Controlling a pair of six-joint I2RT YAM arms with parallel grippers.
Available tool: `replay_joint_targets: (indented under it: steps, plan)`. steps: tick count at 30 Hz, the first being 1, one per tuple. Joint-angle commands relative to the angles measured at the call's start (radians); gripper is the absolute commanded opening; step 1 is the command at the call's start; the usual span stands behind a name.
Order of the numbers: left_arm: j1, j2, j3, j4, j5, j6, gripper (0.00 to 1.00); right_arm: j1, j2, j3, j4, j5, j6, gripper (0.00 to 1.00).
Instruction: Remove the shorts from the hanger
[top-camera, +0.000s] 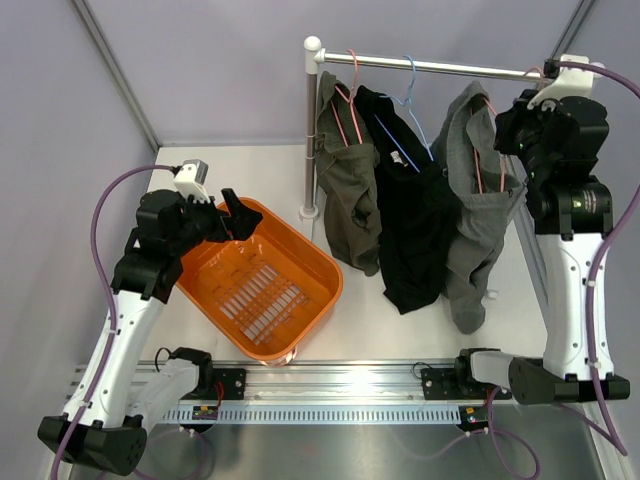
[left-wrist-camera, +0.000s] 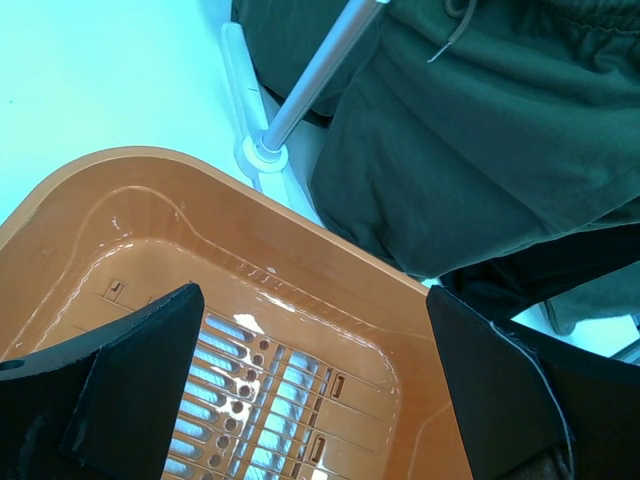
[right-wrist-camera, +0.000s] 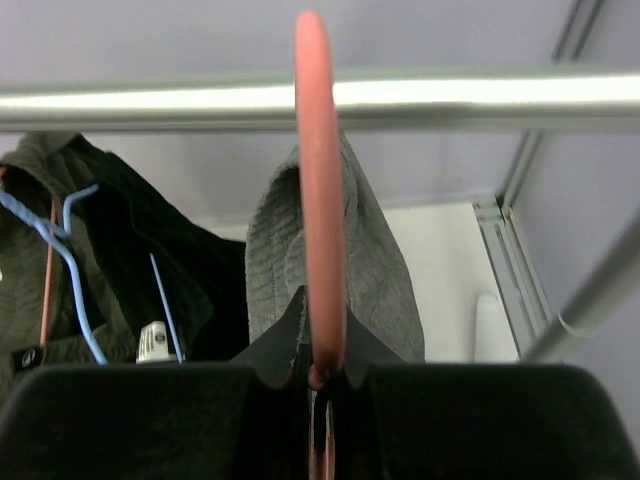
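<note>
Where right fingers (right-wrist-camera: 272, 356) clamp hanger (right-wrist-camera: 320, 160), its neck vanishes | grey shorts (right-wrist-camera: 375, 270) half-hidden

— We see white links with black joints on the left arm (top-camera: 125, 330) and on the right arm (top-camera: 570, 290).
— Yes, and we see purple cables (top-camera: 103, 198) on both, and matte black fingers (left-wrist-camera: 130, 390).

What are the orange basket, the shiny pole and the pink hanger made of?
The basket looks like hard plastic: smooth, glossy, with moulded slots in its floor. The pole looks like metal: silvery, with a bright streak of light along it. The hanger is smooth and pink, maybe plastic or coated wire; I can't tell which.
</note>
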Motion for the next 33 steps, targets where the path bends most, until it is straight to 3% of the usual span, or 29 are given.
replay_joint_targets:
  steps: [1,7,15,18,21,24,33]
  plan:
    - [-0.004,0.008,0.013,0.071,0.069,-0.004,0.99,0.002,-0.097,0.065,-0.103,0.089,0.033,0.00]
    - [-0.022,0.031,0.018,0.087,0.138,-0.012,0.99,0.000,-0.266,0.054,-0.196,0.056,0.084,0.00]
    - [-0.068,0.052,0.044,0.067,0.138,0.001,0.99,0.000,-0.376,0.303,-0.285,-0.136,0.153,0.00]
    - [-0.089,0.052,0.067,0.059,0.132,0.005,0.99,0.002,-0.340,0.435,-0.317,-0.263,0.191,0.00]
    - [-0.115,0.054,0.108,0.048,0.126,0.007,0.99,0.002,-0.290,0.527,-0.322,-0.494,0.269,0.00]
    - [-0.146,0.060,0.147,0.033,0.105,0.013,0.99,0.000,-0.266,0.501,-0.282,-0.651,0.329,0.00]
    - [-0.208,0.073,0.286,0.037,0.052,-0.004,0.99,0.000,-0.264,0.265,-0.167,-0.779,0.386,0.00]
